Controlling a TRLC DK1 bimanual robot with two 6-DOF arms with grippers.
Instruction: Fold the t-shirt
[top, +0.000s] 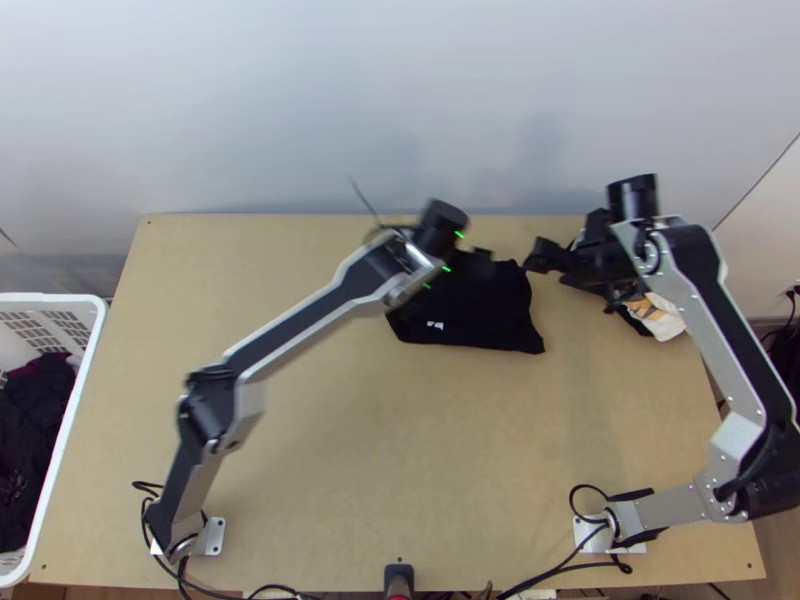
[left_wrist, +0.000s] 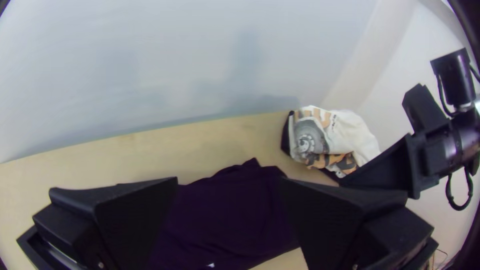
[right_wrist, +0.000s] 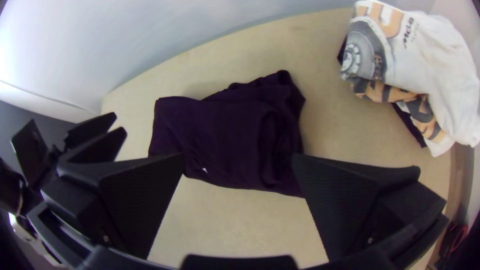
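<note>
A dark t-shirt (top: 480, 310) lies as a compact folded bundle near the table's far edge, a small white mark on it. In the right wrist view the shirt (right_wrist: 225, 135) has a fairly straight lower side and bunched layers at one end. My left gripper (top: 482, 258) is over the shirt's far part; in its wrist view the gripper (left_wrist: 228, 182) is open, the shirt (left_wrist: 225, 215) beyond its fingers. Just right of the shirt's far corner is my right gripper (top: 538, 257). Seen from its own wrist, this gripper (right_wrist: 238, 157) stands open, holding nothing.
A white, orange and grey printed cloth with dark parts (top: 655, 315) lies bunched at the table's far right, partly under the right arm. A white basket (top: 85, 370) with dark clothes stands off the left edge. A pale wall (top: 300, 120) rises behind the table (top: 300, 430).
</note>
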